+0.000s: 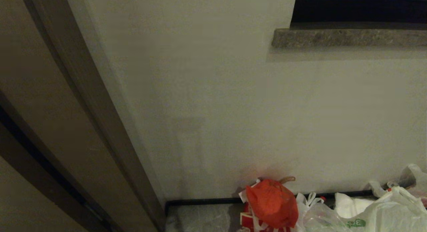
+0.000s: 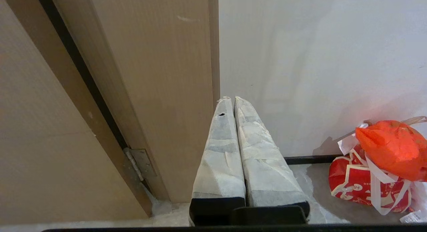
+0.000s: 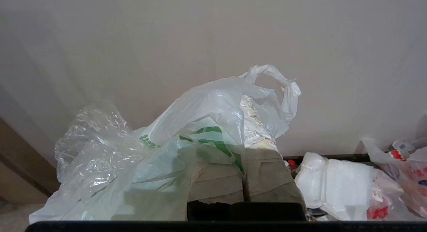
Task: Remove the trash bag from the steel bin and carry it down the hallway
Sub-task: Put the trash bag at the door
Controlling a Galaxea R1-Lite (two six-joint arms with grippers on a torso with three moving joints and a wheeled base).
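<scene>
Right gripper (image 3: pixel 245 125): fingers closed tight, with the trash bag (image 3: pixel 160 152) caught between them; thin whitish film with green print is draped over the fingers and spills toward 9 o'clock in the right wrist view, one loop handle standing up at 1 o'clock beyond the tips. The bag is thus already at the right arm, not the left. The steel bin is not seen in any view.

Left gripper (image 2: pixel 230 102): padded fingers pressed together, nothing held, aimed at the wall beside a wooden door frame (image 2: pixel 160 92).

In the head view an orange-red bag (image 1: pixel 272 202) is noted at 6 o'clock against the wall, white bags at 4 o'clock. The carry down the hallway is judged to remain.
</scene>
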